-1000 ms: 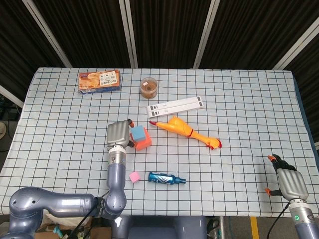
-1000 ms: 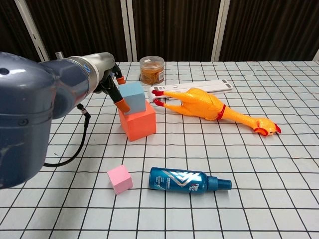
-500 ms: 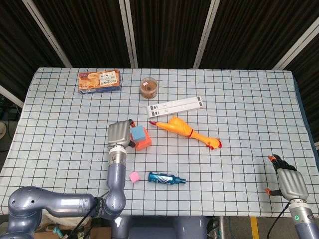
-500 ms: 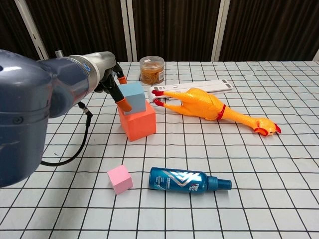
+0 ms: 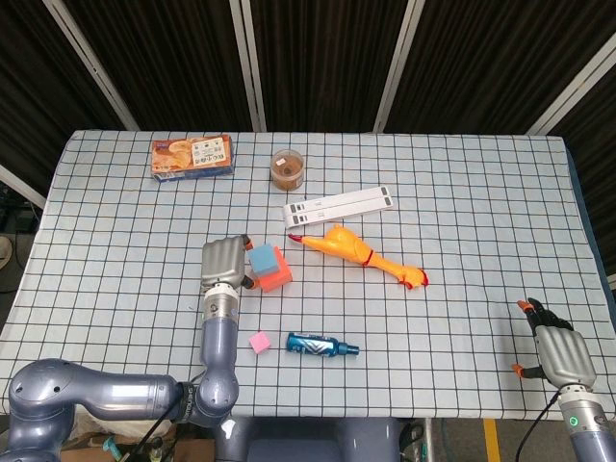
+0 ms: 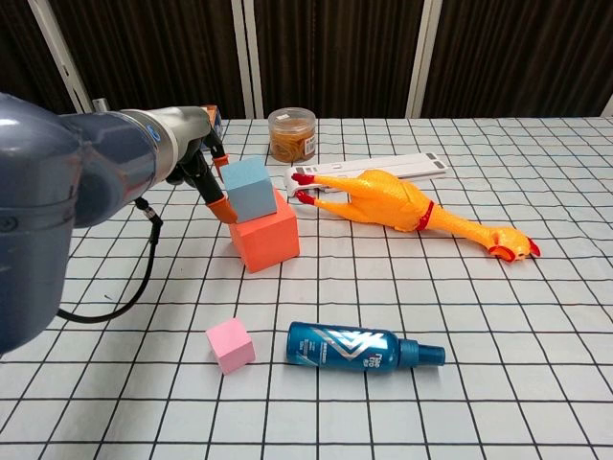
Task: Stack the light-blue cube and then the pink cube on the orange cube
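left hand (image 6: 206, 163) | released, backing off the light-blue cube (image 6: 250, 187) | cube sitting on orange cube (image 6: 265, 236) | pink cube (image 6: 231, 344) awaiting pickup

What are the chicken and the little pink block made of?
The chicken looks like squishy rubber: its orange skin is smooth and shines a bit, like a squeaky toy. The pink cube looks like foam or painted wood: flat, dull sides with no shine and slightly soft edges. The pictures alone cannot settle which.
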Robot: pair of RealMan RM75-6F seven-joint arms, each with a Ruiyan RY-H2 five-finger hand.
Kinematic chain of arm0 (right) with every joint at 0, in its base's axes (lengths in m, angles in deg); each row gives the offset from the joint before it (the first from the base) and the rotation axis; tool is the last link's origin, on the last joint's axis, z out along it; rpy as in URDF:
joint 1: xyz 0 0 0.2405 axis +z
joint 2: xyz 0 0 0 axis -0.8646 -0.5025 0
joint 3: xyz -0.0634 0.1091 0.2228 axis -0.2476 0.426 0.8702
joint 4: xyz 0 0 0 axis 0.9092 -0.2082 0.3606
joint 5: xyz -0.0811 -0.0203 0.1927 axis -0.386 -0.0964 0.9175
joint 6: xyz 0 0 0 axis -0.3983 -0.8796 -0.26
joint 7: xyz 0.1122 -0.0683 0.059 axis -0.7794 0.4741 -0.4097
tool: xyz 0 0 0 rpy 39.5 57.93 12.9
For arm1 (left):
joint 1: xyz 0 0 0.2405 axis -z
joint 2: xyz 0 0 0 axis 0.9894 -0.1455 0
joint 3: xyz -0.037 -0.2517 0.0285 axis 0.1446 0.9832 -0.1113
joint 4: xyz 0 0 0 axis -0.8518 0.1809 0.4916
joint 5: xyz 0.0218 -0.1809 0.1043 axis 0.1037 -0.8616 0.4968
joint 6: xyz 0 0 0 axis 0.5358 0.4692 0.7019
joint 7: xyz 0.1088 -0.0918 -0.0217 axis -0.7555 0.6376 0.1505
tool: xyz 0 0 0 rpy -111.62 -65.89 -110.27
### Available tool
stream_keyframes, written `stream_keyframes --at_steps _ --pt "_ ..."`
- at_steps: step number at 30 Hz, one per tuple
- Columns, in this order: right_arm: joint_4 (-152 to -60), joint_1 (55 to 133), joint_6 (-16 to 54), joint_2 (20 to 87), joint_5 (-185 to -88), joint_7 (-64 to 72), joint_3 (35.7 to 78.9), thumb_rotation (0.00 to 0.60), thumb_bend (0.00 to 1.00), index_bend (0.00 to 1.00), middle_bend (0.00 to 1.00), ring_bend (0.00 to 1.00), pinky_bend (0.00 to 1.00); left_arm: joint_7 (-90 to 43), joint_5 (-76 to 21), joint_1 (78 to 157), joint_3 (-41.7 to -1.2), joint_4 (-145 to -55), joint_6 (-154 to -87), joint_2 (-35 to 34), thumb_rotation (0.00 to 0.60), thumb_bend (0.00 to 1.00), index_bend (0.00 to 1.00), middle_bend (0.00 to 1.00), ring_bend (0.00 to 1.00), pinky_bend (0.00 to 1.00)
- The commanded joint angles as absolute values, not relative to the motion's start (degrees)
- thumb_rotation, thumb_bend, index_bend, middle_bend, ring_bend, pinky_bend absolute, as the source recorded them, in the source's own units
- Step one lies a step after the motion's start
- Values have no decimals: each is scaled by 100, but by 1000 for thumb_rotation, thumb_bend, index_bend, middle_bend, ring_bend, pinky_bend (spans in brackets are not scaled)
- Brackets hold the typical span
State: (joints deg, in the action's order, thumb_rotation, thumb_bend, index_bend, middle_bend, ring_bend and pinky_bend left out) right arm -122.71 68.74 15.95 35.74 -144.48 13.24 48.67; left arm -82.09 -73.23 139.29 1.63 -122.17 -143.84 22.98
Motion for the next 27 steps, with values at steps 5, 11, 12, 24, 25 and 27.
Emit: stream_keyframes --at_steps 5,11,12,24,25,27 --pt "-12284 6872 1594 3559 -14466 1305 4863 600 96 116 79 160 222 -8209 -7351 13944 145 -12189 -14378 2307 600 15 395 949 880 1000" --pt "-12288 6875 1598 3561 -14475 1313 4857 600 96 116 79 160 221 -8165 -7292 13974 149 -12220 -14396 2318 600 15 395 950 880 1000" --pt "-12288 6876 1598 3563 -14474 1313 4858 600 96 116 79 160 222 -8160 -7283 13978 150 -12231 -14403 2319 600 15 396 951 880 1000" --pt "-12282 6871 1599 3553 -14470 1293 4858 600 96 119 79 160 222 -8181 -7324 14045 152 -12184 -14430 2390 600 15 418 958 885 1000" --pt "-12284 6869 1599 3547 -14470 1290 4857 600 96 119 80 160 222 -8189 -7329 14052 154 -12183 -14439 2394 600 15 421 959 885 1000" --pt "-12282 6869 1601 3547 -14468 1287 4857 600 96 119 79 160 221 -8204 -7336 14059 154 -12186 -14456 2395 600 15 427 960 885 1000"
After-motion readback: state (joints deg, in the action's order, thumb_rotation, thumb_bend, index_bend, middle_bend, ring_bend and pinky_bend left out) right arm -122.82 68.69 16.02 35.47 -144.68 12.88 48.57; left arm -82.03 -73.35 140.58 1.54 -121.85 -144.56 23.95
